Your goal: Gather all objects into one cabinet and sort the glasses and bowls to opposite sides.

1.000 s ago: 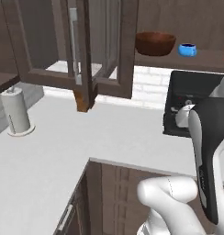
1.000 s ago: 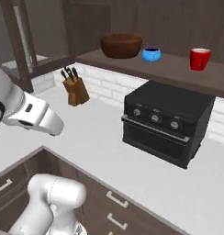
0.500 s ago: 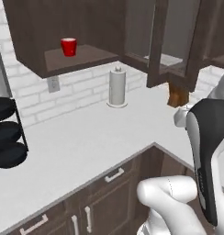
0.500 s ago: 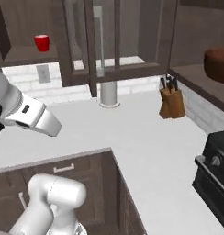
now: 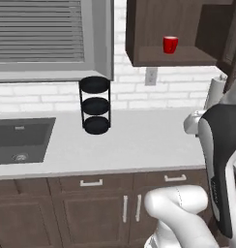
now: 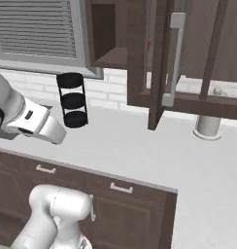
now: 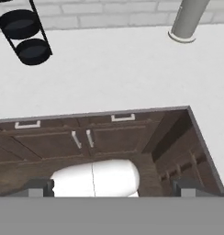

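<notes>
A white counter (image 5: 139, 140) runs beneath a brick backsplash, carrying a black three-tier rack (image 5: 95, 104) and a paper towel roll (image 6: 208, 124). One red mug (image 5: 170, 44) stands on the open wall shelf. The gripper (image 7: 111, 186) is spread wide and empty.

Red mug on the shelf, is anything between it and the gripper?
Nothing visible: the mug sits on a shelf open in front. The open gripper points down at the counter edge, away from the mug.

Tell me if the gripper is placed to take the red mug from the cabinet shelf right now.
Probably not. The red mug sits high on the open cabinet shelf; the gripper hangs low, pointing down at the counter edge and drawers.
</notes>
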